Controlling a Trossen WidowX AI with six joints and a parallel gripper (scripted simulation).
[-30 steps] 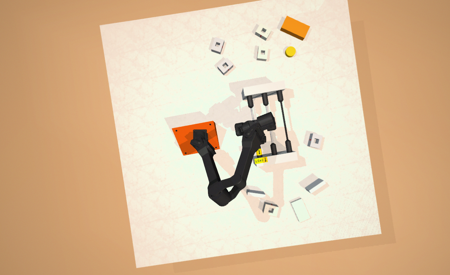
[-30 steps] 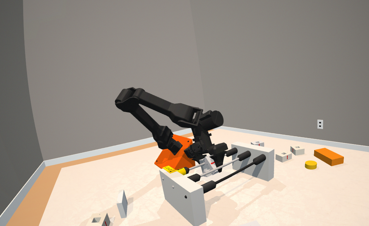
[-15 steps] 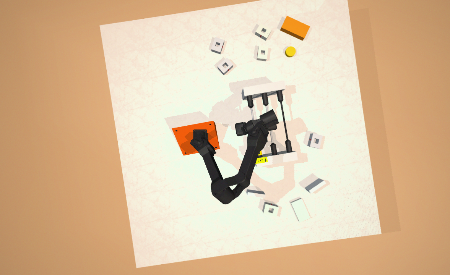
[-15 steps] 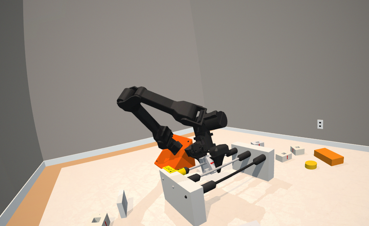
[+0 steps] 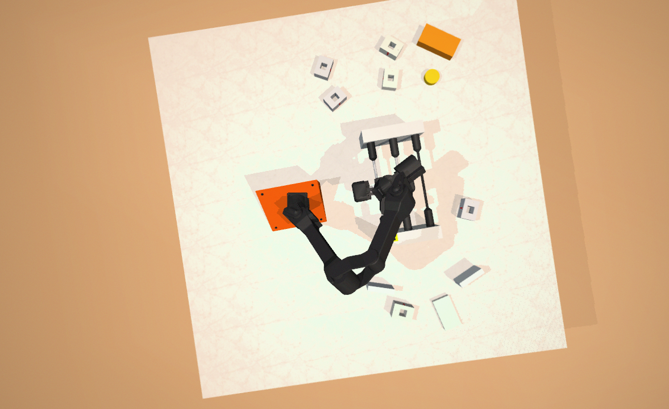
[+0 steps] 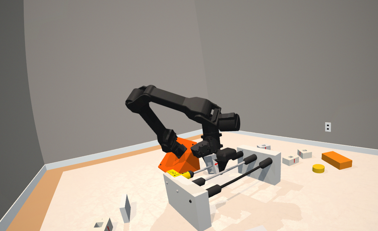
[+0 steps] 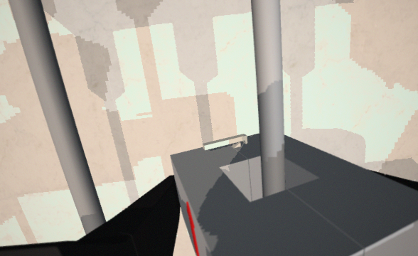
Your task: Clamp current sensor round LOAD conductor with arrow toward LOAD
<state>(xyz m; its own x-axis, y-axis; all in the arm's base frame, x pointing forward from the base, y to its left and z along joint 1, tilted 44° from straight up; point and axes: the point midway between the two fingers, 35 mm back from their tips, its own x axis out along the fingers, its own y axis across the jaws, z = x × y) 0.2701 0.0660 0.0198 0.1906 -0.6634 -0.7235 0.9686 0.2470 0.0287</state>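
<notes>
Wrist: grey sensor (image 7: pixel 230 213), halves together.

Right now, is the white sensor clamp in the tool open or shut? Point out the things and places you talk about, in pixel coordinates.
Shut around the rod, it appears: in the wrist view the halves of the split-core current sensor (image 6: pixel 211 164) (image 7: pixel 301 210) meet along a thin seam. Whether it has latched, I cannot tell.

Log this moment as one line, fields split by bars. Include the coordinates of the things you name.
gripper (image 6: pixel 215 165) shut on sensor (image 6: pixel 212 164) (image 7: pixel 294 210) | sensor halves together around LOAD conductor (image 6: pixel 202 168) (image 7: pixel 272 107) | latch unconfirmed | release pending
</notes>
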